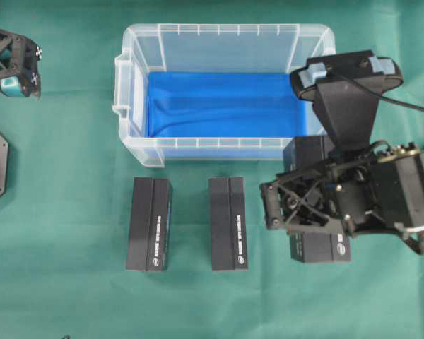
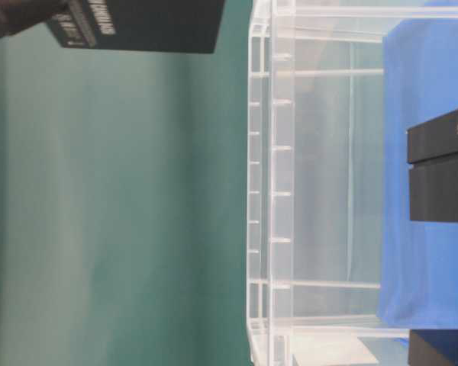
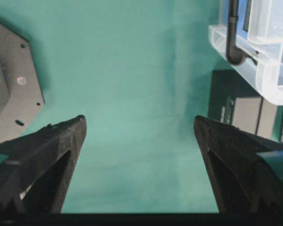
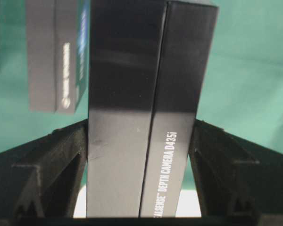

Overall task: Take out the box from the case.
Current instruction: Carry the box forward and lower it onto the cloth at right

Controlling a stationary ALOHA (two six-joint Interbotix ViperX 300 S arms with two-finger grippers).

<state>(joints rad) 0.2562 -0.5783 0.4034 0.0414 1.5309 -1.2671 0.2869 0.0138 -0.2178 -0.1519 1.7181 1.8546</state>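
Table (image 1: 63, 296): teal-green cloth, plain. Case (image 1: 138, 152): clear, see-thru plastic w/ blue cloth (image 1: 226, 106) on bottom. Boxes: matte black w/ small white print; left one (image 1: 149, 224) has blue edge strip, middle one (image 1: 228, 224) too. Right tool (image 4: 140, 141) & held box (image 4: 146, 103): black.

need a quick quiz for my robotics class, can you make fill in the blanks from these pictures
1. The right gripper is shut on a ____ box.
2. The cloth lining the case is ____.
3. The left gripper has its jaws ____.
4. ____ other boxes lie on the table in front of the case.

Missing words: black; blue; open; two
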